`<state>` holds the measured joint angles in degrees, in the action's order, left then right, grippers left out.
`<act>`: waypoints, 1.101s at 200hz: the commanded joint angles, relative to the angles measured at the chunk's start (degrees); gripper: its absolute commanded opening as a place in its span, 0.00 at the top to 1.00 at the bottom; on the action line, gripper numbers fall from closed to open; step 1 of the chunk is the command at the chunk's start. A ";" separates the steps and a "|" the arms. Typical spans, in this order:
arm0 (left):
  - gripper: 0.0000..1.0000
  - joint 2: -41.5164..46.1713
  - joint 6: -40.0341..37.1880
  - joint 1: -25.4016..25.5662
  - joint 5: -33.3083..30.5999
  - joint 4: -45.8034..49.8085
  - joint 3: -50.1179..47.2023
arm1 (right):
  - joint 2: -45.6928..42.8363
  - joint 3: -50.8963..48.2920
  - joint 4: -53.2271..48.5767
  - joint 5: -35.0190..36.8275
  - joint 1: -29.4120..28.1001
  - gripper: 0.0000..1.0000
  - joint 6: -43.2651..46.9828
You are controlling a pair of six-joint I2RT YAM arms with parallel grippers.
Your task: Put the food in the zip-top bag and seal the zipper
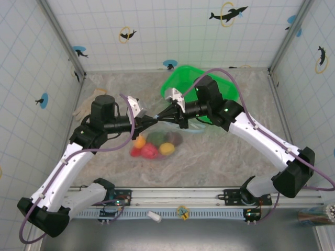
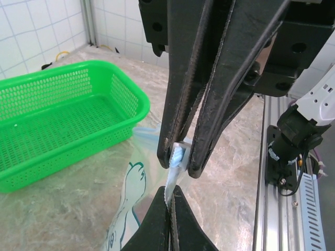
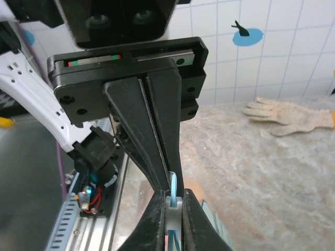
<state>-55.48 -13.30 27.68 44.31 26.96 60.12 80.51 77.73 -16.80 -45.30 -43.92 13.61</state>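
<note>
Where the two pincers meet tip to tip over mid-table, left gripper [image 2: 168, 196] is clenched on the zipper [image 2: 178, 155] at the bag's top edge, jaws pressed together with only the thin strip between them. Right gripper [image 2: 181, 166] points in from the opposite side. It is clamped on a small white-and-blue piece of the same zipper, just beside the left tips. Zip-top bag [image 2: 128, 209] hangs from that pinched edge: clear, floppy, pale blue print, lower part in the air above the table [image 1: 235, 157]. Food [image 1: 155, 145] is bunched low under the grippers, apparently inside the bag. It shows as orange, red, magenta, yellow, dark green and dark brown lumps, hazy through the plastic. Green mesh basket [image 1: 180, 78] sits on the table behind the right gripper. White glove [image 3: 290, 112] lies by the far-left wall, well apart.
</note>
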 commanded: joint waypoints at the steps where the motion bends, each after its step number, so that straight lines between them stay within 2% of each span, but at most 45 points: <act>1: 1.00 0.73 -1.16 0.13 0.58 -0.59 1.47 | -1.33 1.01 -0.56 -0.45 0.29 0.99 0.86; 42: 1.00 0.23 -0.30 0.18 1.29 -0.82 1.63 | -1.31 1.15 -0.69 -0.66 0.58 1.00 1.34; 63: 0.93 -0.21 0.28 0.17 1.06 -1.30 1.58 | -1.38 1.27 -0.70 -1.01 0.45 1.00 1.18; 124: 0.87 -2.14 1.96 1.43 1.87 -3.29 2.20 | -1.06 1.54 0.01 -1.81 0.13 1.00 0.58; 150: 0.88 -3.14 1.88 3.20 1.30 -3.42 2.45 | -1.06 1.33 -0.13 -1.92 0.23 1.00 0.63; 164: 1.00 -3.58 1.70 3.67 0.98 -3.42 2.80 | -1.36 0.69 0.05 -1.77 0.29 1.00 0.69; 220: 1.00 -1.67 2.73 3.61 -1.84 -6.14 2.47 | -3.96 -3.42 0.02 2.20 2.09 1.00 1.35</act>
<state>-58.85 -11.35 31.14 42.96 24.53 61.01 79.31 76.69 -17.67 -44.75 -42.98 14.44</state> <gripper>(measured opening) 0.042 0.115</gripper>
